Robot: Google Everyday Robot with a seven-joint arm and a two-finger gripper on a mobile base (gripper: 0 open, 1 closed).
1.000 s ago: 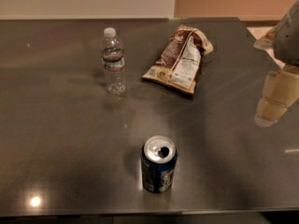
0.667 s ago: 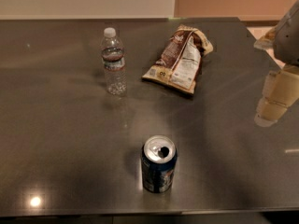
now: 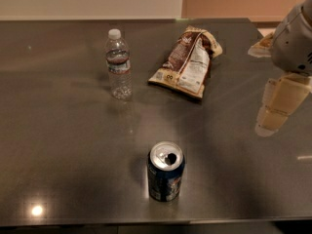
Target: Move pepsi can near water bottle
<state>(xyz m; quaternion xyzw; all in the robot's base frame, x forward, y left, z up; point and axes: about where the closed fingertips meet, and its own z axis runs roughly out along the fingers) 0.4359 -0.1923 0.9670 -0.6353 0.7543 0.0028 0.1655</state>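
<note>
Gripper (image 3: 279, 106) hangs at right edge over tabletop (image 3: 63, 145), holding nothing, aperture indeterminable, arm cropped; pepsi can (image 3: 165, 172) stands well apart.

We record one arm (image 3: 293, 37) entering from the upper right corner of the view, partly cut off by the right edge. Its visible section is white and rounded, with a dark vent-like mark on the lower side. Below it hangs the gripper (image 3: 271, 123). It is cream-coloured, angled downward and slightly left, and its tip is the lowest point of the arm. It hangs free in the air. Upper arm sections are out of view.
</note>
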